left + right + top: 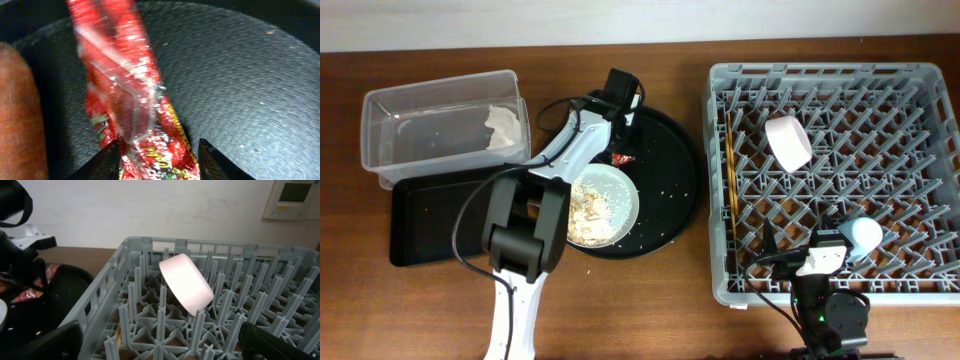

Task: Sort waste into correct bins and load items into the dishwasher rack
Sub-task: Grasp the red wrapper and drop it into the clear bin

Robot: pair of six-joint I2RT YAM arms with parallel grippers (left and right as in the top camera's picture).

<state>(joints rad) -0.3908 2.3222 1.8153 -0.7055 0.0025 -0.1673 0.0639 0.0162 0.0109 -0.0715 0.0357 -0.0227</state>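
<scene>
The red snack wrapper [135,105] lies on the round black tray [670,190], just above the plate [620,200] with beige food scraps [585,205]. It also shows in the overhead view [620,157]. My left gripper [159,162] is open, with its fingers either side of the wrapper's near end. The white napkin [503,128] lies in the clear tub [420,110]. The white bowl [788,140], the chopsticks [729,180] and the light-blue cup [865,235] are in the grey rack [920,180]. My right gripper [160,347] is open and empty over the rack's front edge. A carrot piece shows at the left edge of the left wrist view.
The shallow black rectangular tray [430,215] lies in front of the clear tub at the left. Small white crumbs are scattered on the round tray. In the right wrist view the bowl [186,284] leans tilted on the rack's pegs.
</scene>
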